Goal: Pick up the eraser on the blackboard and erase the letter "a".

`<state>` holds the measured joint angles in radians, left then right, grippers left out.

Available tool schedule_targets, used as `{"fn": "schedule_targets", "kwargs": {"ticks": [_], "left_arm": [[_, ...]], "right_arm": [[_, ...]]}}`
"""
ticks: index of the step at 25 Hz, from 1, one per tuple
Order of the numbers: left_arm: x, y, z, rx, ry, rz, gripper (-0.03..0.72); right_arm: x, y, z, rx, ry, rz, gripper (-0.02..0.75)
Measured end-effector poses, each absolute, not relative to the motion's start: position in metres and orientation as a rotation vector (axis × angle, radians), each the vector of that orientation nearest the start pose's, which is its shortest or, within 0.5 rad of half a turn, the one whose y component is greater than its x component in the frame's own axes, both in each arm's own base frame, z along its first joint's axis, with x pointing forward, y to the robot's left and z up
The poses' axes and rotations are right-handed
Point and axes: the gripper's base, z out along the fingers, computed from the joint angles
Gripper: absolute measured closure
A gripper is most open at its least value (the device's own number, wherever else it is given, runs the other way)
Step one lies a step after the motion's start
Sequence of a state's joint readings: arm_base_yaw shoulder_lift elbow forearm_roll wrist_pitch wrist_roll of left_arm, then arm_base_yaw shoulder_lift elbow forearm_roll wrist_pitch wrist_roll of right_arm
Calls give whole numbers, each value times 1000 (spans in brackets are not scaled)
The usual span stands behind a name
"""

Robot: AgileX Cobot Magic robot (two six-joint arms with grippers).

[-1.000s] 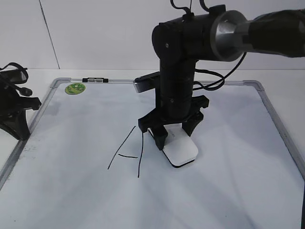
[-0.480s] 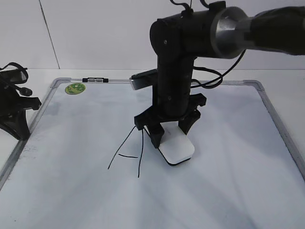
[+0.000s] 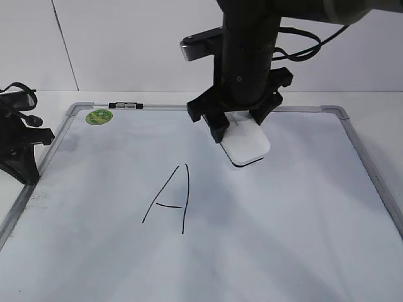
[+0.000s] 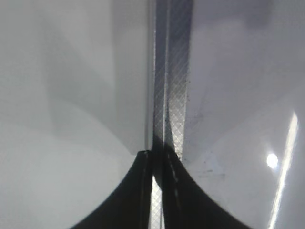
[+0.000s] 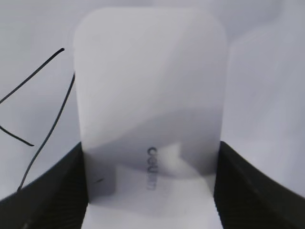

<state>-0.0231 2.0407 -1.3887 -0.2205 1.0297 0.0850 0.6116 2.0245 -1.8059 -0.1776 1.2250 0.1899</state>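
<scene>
My right gripper (image 3: pixel 242 128) is shut on the white eraser (image 3: pixel 247 146), its fingers on the two long sides, and seems to hold it above the blackboard (image 3: pixel 302 207), right of and beyond the large capital "A" (image 3: pixel 170 201). In the right wrist view the eraser (image 5: pixel 150 105) with grey lettering fills the space between the fingers of the gripper (image 5: pixel 150 183), with strokes of the "A" (image 5: pixel 43 95) at left. No small letter "a" shows on the board. My left gripper (image 3: pixel 24 165) rests at the board's left edge, its jaws together (image 4: pixel 159 155) over the grey frame (image 4: pixel 174 86).
A round green sticker (image 3: pixel 99 116) and a small black-and-white clip (image 3: pixel 126 106) sit at the board's far left corner and top frame. The white table surrounds the board, with a white wall behind.
My right gripper has moved with the eraser from beside the top of the "A" up and toward the far side of the board. The left arm has not moved.
</scene>
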Motion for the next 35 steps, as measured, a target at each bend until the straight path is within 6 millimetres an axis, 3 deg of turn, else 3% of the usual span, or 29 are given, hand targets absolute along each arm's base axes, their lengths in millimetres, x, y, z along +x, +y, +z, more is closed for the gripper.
{"fn": "schedule_targets", "kwargs": {"ticks": [5, 12, 19, 25, 35], "left_arm": [[384, -26, 152, -12, 3145, -297, 671], [384, -26, 152, -12, 3145, -297, 671], [385, -21, 152, -32, 3142, -296, 671], [385, -21, 152, -32, 3142, -296, 671], [385, -22, 152, -35, 3142, -301, 671]], "right_arm": [[362, 224, 277, -575, 2742, -200, 176], [358, 198, 315, -425, 2682, -172, 176], [355, 141, 346, -228, 2657, -175, 176], [346, 93, 342, -90, 2712, -231, 176], [342, 49, 315, 51, 2820, -293, 176]]}}
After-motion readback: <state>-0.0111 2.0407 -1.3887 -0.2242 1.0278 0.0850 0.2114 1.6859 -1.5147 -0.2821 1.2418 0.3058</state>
